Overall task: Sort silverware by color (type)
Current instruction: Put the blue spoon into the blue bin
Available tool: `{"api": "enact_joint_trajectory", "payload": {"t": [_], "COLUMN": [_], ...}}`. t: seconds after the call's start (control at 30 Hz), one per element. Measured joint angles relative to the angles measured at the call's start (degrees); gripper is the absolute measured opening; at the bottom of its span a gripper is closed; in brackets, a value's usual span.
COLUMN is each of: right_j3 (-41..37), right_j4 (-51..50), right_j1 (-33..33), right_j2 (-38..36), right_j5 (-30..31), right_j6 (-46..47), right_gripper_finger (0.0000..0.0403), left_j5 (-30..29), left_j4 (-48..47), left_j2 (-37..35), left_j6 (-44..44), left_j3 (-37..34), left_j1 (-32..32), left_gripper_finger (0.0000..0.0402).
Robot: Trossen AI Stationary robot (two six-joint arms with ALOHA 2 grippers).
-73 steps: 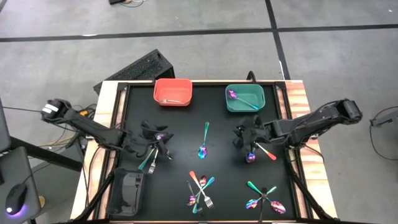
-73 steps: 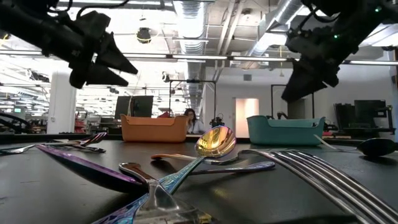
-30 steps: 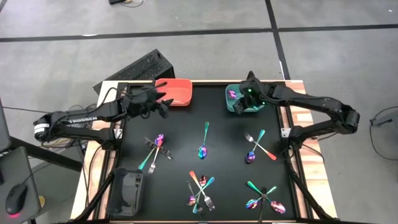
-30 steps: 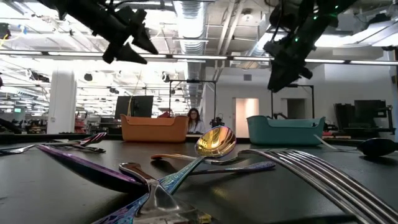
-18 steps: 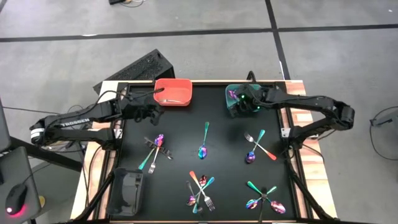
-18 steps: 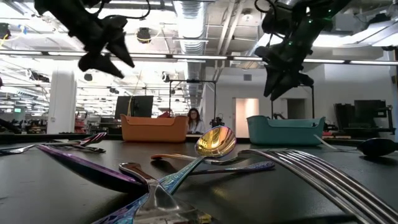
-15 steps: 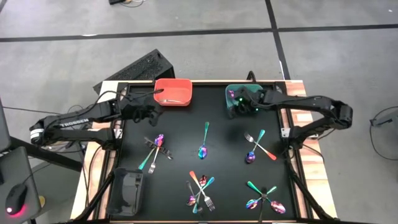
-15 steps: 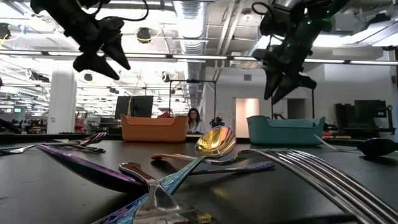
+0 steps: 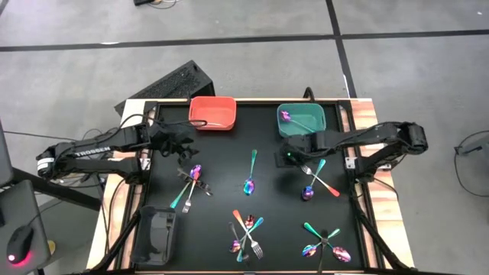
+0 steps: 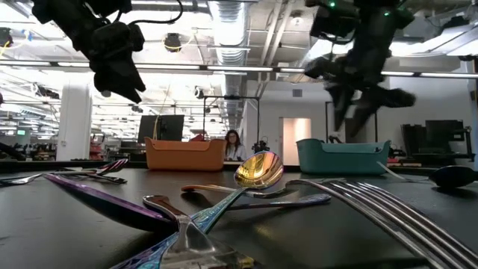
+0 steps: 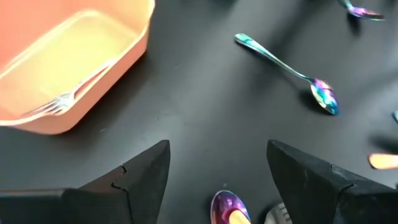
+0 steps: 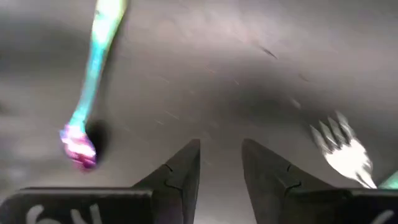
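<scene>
A: Silverware lies scattered over the black surface (image 9: 221,164) in the high view. Where exactly?

B: One iridescent spoon (image 9: 250,173) sits alone at the centre. Left of centre is a small crossed group (image 9: 189,186) with a teal-handled piece. Right of centre, an orange-handled fork and a teal-handled spoon cross (image 9: 316,181). Two more crossed piles lie along the lower edge, one at lower centre (image 9: 246,235) and one at lower right (image 9: 325,243).

A: Anything in the bins?

B: The red bin (image 9: 212,113) at upper centre-left holds a silver fork (image 11: 71,93), seen clearly from the left wrist. The teal bin (image 9: 301,120) at upper centre-right holds a purple-headed piece (image 9: 294,118). A black bin (image 9: 155,235) stands at the lower left corner.

A: And the left hand?

B: The left hand (image 9: 182,143) hovers just below the red bin, left of centre. Its fingers (image 11: 143,174) are spread wide and hold nothing, with a purple spoon head on the table showing between them.

A: The right one?

B: The right hand (image 9: 291,156) hangs just below the teal bin, close to the crossed fork and spoon. Its fingers (image 12: 183,165) stand a little apart with only a narrow gap and nothing pinched. From its wrist, a teal-handled spoon (image 12: 90,81) shows on one side and fork tines (image 12: 342,146) on the other.
</scene>
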Motion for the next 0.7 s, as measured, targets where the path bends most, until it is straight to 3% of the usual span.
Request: {"api": "enact_joint_trajectory", "payload": {"t": [0.23, 0.57, 0.63, 0.7], "right_j3": [2.04, 1.97, 1.30, -0.28], "right_j4": [-17.54, -19.07, -20.60, -20.84], "right_j1": [3.01, 2.24, 2.87, 2.97], "right_j2": [-3.50, -3.18, -2.56, -1.94], "right_j5": [-1.18, -8.40, -9.32, -11.03], "right_j6": [-5.66, -21.14, -21.72, -16.15], "right_gripper_finger": [0.0137, 0.0124, 0.0124, 0.0123], "left_j5": [1.37, 0.26, 0.22, -0.17], "left_j4": [-0.05, 1.42, 2.22, 2.49], "left_j2": [-0.86, -1.08, -1.15, -1.10], "left_j6": [2.84, 0.40, -2.89, -5.14], "left_j3": [0.00, 0.00, 0.00, 0.00], "left_j1": [0.00, 0.00, 0.00, 0.00], "left_gripper_finger": [0.0256, 0.0256, 0.0256, 0.0256]}}
